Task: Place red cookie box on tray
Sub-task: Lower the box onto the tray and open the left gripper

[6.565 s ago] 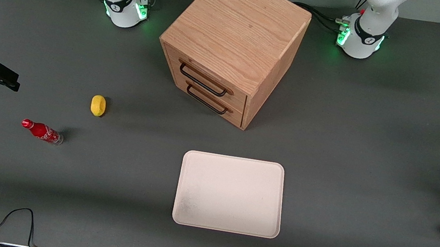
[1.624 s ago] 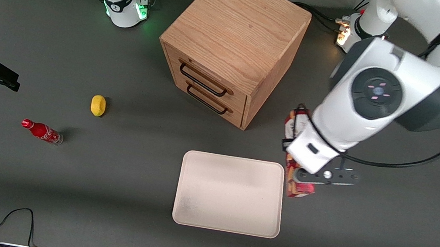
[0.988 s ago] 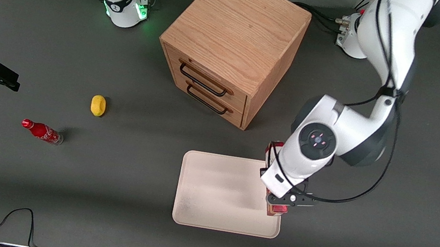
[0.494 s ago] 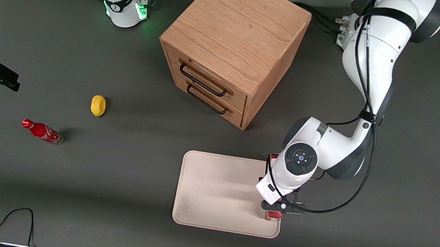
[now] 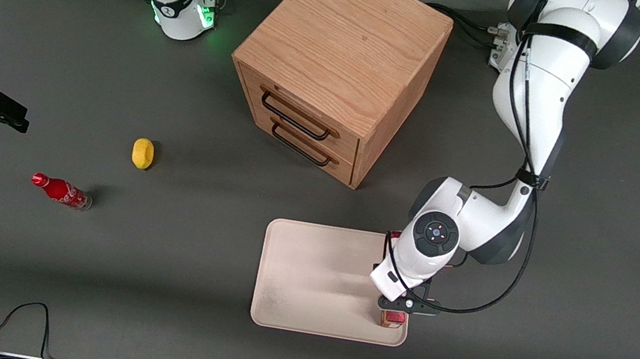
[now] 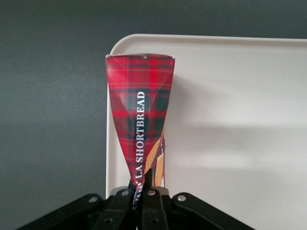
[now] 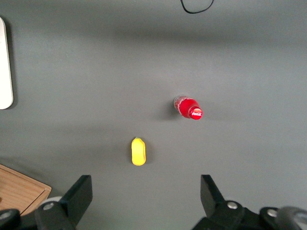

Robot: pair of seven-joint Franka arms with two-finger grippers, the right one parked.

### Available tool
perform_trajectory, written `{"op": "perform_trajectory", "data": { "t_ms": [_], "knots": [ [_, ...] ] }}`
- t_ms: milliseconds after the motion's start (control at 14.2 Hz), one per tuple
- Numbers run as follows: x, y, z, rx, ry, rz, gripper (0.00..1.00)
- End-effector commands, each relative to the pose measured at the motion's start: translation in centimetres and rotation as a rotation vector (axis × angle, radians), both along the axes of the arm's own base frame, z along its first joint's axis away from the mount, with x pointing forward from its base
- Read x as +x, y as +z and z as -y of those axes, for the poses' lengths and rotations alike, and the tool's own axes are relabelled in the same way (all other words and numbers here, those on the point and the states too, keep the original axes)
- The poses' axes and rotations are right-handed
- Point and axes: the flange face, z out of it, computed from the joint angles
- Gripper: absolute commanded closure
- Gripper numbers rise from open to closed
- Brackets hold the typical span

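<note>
The red cookie box [image 6: 141, 110], a red tartan box seen edge-on, stands upright over a corner of the cream-white tray [image 6: 230, 120]. My left gripper [image 6: 142, 184] is shut on its upper edge, pinching the cardboard. In the front view both the box's ends show [image 5: 393, 319], one on each side of the gripper [image 5: 403, 305], the nearer one at the tray [image 5: 317, 275] corner nearest the front camera on the working arm's side. I cannot tell whether the box's base touches the tray.
A wooden two-drawer cabinet [image 5: 338, 67] stands farther from the front camera than the tray. A yellow lemon-like object [image 5: 142, 153] and a small red soda bottle [image 5: 61, 191] lie toward the parked arm's end of the table. A black cable [image 5: 22, 318] lies at the table's near edge.
The box was picked up from the working arm's end of the table and carried to the tray. Over the last second the gripper has lowered it at the tray's corner.
</note>
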Motion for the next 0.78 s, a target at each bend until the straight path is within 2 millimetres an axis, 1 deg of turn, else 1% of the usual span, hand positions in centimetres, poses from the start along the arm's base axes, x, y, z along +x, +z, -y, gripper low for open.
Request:
{"op": "perform_trajectory", "data": {
  "t_ms": [0,71,141,282,353,424,494,635,706],
  "knots": [
    [0.2,0.5,0.1,0.009,-0.012,0.024,0.46],
    [0.1,0.4,0.2,0.014,-0.013,0.022,0.16],
    [0.1,0.7,0.3,0.014,-0.008,0.022,0.00],
    [0.0,1.2,0.1,0.016,-0.003,0.015,0.00],
    [0.0,1.9,0.0,0.020,0.010,0.009,0.00],
    [-0.3,3.6,-0.2,0.030,0.032,-0.012,0.00],
    [-0.9,5.5,-0.3,0.041,0.041,-0.039,0.00],
    [-2.3,11.4,-0.9,0.063,0.046,-0.083,0.00],
    [-3.3,14.7,-1.6,0.074,0.050,-0.105,0.00]
  ]
}}
